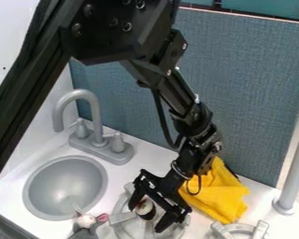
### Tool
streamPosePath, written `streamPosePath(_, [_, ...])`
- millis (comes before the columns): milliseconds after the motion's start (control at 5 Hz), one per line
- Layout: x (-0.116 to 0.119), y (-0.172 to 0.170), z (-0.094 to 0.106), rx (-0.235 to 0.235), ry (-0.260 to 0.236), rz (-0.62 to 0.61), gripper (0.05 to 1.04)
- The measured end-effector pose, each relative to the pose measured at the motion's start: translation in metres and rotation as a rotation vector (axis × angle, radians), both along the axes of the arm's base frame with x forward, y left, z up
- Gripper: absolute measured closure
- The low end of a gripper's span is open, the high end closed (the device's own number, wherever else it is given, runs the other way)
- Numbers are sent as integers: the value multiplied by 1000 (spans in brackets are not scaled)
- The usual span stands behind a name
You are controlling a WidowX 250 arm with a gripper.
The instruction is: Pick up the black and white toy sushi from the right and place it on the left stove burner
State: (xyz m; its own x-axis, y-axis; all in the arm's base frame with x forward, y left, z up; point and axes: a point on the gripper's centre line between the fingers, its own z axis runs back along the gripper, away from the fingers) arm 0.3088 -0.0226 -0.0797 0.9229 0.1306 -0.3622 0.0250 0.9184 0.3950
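The black gripper (147, 218) hangs at the lower centre, pointing down over the stove side of the counter, its fingers spread apart. A small round item (145, 209) with a pale top and dark sides sits between the fingers, closer to the left one; a gap shows toward the right one. Below them lies a round grey-white burner or dish (135, 228), partly hidden by the gripper. A yellow cloth (216, 196) is bunched just right of the gripper. To the lower left is a grey plush mouse (85, 231) with pink ears, cut off by the bottom edge.
A grey round sink (64, 187) is set in the white counter (136, 165) at left, with a grey faucet (97, 126) behind it. A second burner (240, 229) stands at lower right, near a grey post (292, 177). A blue-grey panel (252, 88) rises along the back.
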Motion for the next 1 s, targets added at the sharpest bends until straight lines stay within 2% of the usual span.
streamPosePath(200, [3, -18, 13, -48, -34, -64, 80])
streamPosePath(400, [-16, -35, 34, -76, -54, -137, 81])
streamPosePath(600, [-59, -35, 65, -96, -57, -176, 81])
streamPosePath(800, [-107, -37, 95, -157, -162, -203, 81])
streamPosePath(1000, [-140, -28, 117, -206, -316, -213, 81])
